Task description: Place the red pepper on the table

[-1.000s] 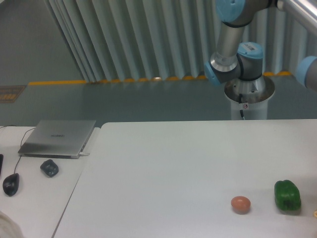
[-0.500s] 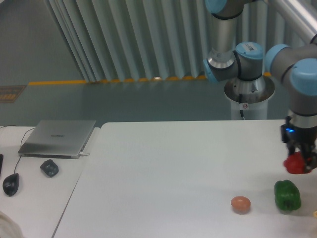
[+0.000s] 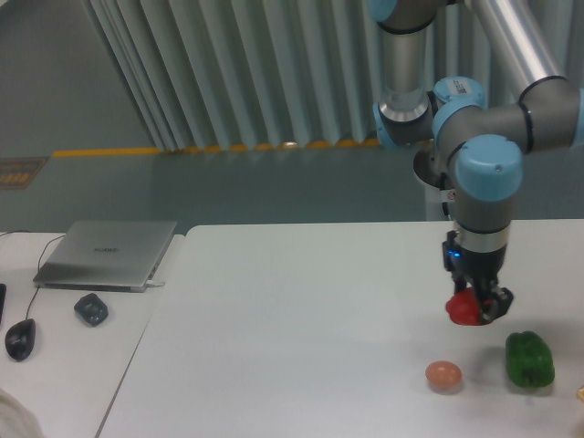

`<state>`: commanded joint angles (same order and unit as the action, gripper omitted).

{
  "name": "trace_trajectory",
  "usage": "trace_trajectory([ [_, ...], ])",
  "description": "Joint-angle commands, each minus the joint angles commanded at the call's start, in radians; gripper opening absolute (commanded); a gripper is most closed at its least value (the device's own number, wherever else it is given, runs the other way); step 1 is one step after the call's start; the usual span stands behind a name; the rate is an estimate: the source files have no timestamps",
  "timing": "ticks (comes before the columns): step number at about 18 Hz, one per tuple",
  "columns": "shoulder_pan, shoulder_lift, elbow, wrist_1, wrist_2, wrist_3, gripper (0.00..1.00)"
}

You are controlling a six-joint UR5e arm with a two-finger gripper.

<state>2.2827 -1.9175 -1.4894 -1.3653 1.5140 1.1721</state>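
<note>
The small glossy red pepper (image 3: 464,308) hangs above the white table (image 3: 301,310), held between the fingers of my gripper (image 3: 476,305), which is shut on it. The arm reaches down from the upper right. The pepper sits above and slightly right of a pinkish-brown egg-like ball (image 3: 443,375) and to the left of a green bell pepper (image 3: 530,359). The pepper does not touch the tabletop; it is well above it.
To the left stands a narrower desk with a closed laptop (image 3: 109,253), a dark mouse (image 3: 20,338) and a small dark object (image 3: 90,308). The robot base (image 3: 459,173) rises behind the table's far edge. A small yellowish thing (image 3: 580,393) shows at the right border.
The arm swung in from the right and moved left with the red pepper, which is now left of the green pepper and above the ball. One second ago the gripper was out of view.
</note>
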Motion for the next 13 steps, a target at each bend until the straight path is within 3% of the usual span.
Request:
trace_trajectory([
  [5, -0.031, -0.005, -0.041, 0.015, 0.003, -0.006, 0.50],
  [13, -0.058, -0.035, -0.043, 0.017, 0.055, -0.008, 0.54],
])
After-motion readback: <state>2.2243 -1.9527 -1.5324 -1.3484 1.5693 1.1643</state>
